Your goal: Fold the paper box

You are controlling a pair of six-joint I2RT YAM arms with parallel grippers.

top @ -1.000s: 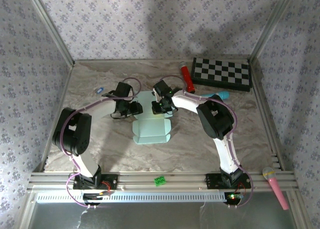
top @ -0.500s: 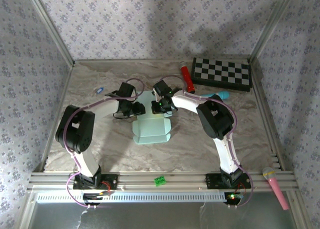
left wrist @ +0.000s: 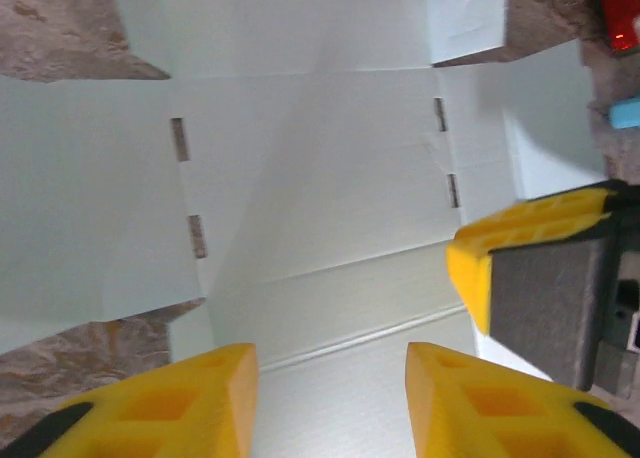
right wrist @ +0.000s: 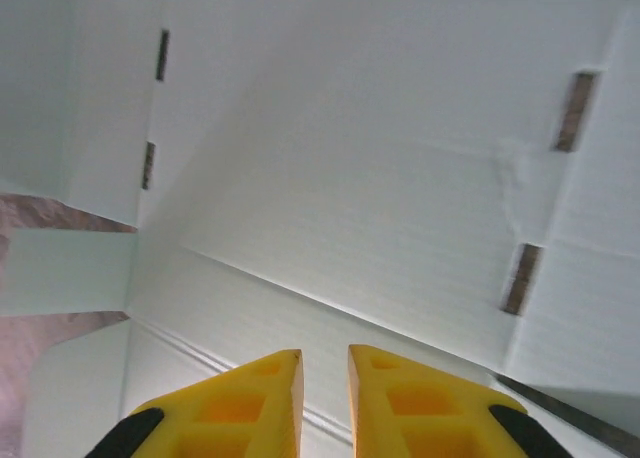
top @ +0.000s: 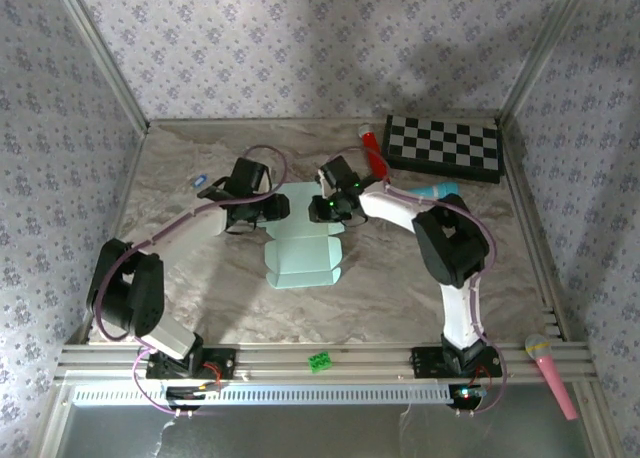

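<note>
Left gripper [left wrist: 330,363]: jaws moderately apart, empty, poised over the far panels of the paper box [top: 303,258], which lies flat in the middle of the table [top: 400,278]. Right gripper [right wrist: 323,363]: narrow slit, empty, facing it. Handling: pinch opposite side flaps near their creases and lift together so the card bends on its scores. Change: right jaws slightly loosened; left elbow swung outward; sheet's near end unmoved.
</note>
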